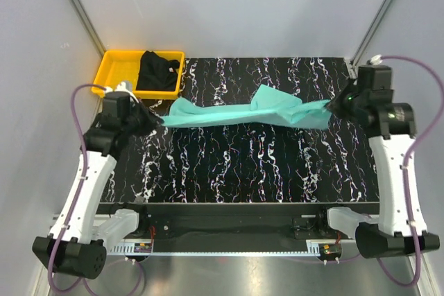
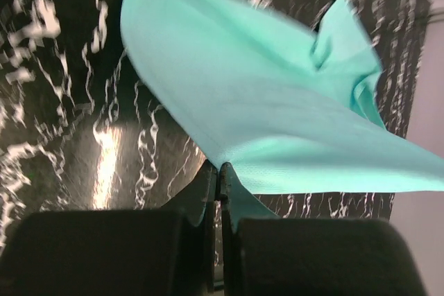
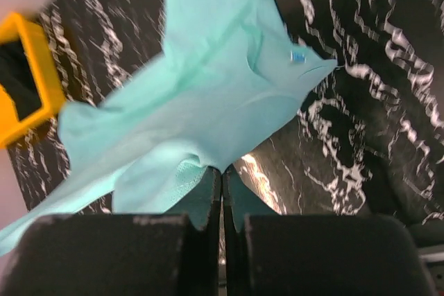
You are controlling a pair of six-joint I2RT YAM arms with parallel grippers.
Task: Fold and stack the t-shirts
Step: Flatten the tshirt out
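The turquoise-teal t-shirt (image 1: 243, 112) hangs stretched between my two grippers above the black marbled table (image 1: 243, 164). My left gripper (image 1: 158, 120) is shut on its left end; the left wrist view shows the cloth (image 2: 277, 116) pinched at the gripper (image 2: 217, 168). My right gripper (image 1: 331, 105) is shut on its right end; the right wrist view shows the shirt (image 3: 208, 102) pinched at the gripper (image 3: 222, 171). The black t-shirt (image 1: 157, 71) lies crumpled in the yellow tray (image 1: 118, 67) at the back left.
The yellow tray also shows at the left edge of the right wrist view (image 3: 31, 88). Grey walls enclose the table at the back and sides. A black front rail (image 1: 236, 209) runs along the table's near edge.
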